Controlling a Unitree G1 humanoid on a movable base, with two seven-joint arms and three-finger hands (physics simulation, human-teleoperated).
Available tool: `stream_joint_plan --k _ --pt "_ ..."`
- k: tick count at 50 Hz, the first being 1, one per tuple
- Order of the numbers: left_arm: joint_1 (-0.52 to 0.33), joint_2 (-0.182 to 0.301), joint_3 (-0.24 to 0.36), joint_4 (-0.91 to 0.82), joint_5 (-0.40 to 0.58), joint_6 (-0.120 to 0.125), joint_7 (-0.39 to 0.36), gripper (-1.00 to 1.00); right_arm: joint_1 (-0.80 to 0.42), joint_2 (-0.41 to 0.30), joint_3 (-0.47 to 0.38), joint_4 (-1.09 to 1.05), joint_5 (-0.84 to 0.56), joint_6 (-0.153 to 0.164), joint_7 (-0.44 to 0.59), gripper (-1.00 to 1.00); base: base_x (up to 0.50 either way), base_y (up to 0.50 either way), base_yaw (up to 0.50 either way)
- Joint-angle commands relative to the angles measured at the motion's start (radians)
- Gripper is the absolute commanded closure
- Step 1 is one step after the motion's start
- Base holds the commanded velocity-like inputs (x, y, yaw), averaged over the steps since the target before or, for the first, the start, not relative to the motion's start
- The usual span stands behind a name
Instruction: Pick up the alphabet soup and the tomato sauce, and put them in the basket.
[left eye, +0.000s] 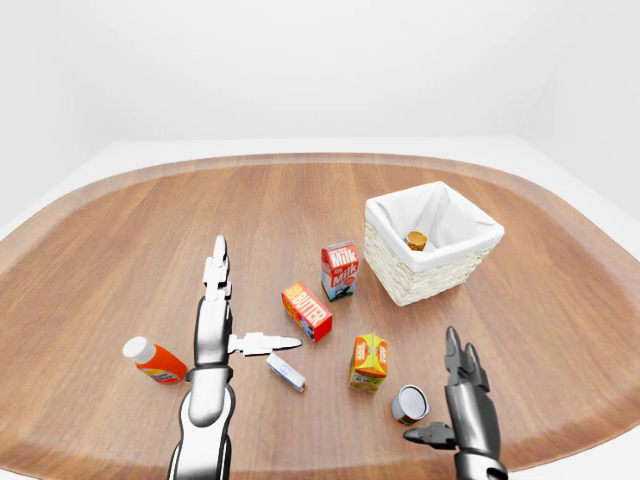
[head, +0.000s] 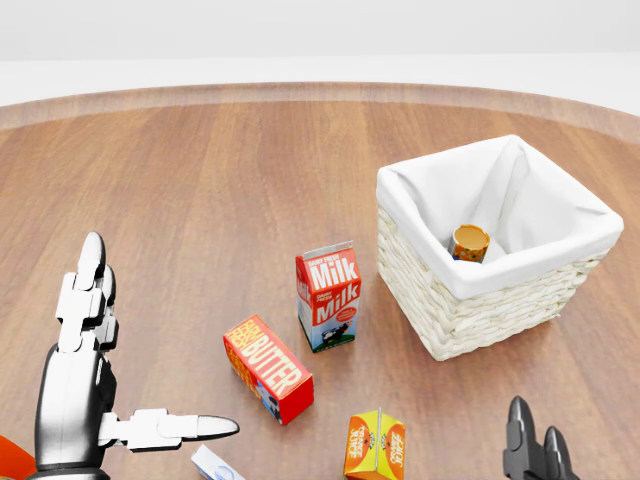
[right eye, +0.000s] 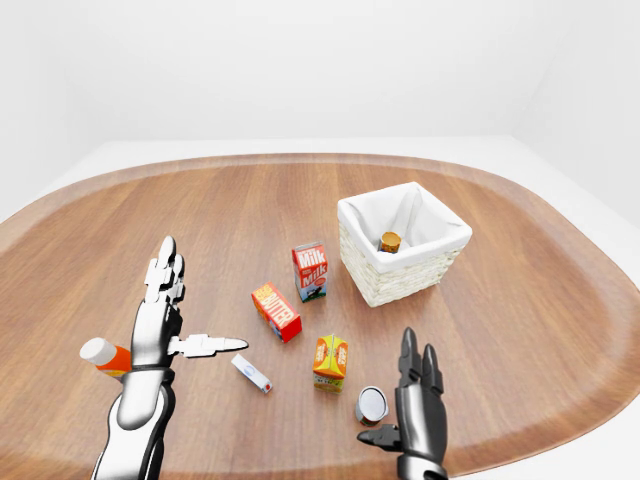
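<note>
Glossy silver-grey left hand (left eye: 213, 325) with three jointed, taper-tipped fingers, rounded metallic forearm with a dark band at the wrist, darker gunmetal right hand (right eye: 412, 412) of matching segmented build, black fingertips

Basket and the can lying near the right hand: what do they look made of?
Basket: pale woven wicker by its braided walls, with a white cloth-like liner folded over the rim. Can: likely metal, given its flat grey, slightly shiny end; its label is not readable here.
</note>
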Motion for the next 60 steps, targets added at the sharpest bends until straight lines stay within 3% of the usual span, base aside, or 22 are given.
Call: stream_joint_plan --k 1,31,60 --pt "0.001 0.000 0.002 -0.002 -0.006 0.000 0.000 -1.00 -0.015 -0.018 0.016 0.039 -0.026 0.000 -0.051 -1.00 0.00 0.00 0.00" --pt "0.001 0.000 0.002 -0.002 -0.006 0.000 0.001 -1.00 -0.068 -0.044 0.043 0.153 -0.091 0.000 -0.154 -1.00 0.00 0.00 0.00" --pt "0.001 0.000 0.002 -0.002 -0.005 0.000 0.001 -1.00 -0.071 -0.067 0.126 0.166 -0.140 0.000 -0.154 -1.00 0.00 0.00 0.00"
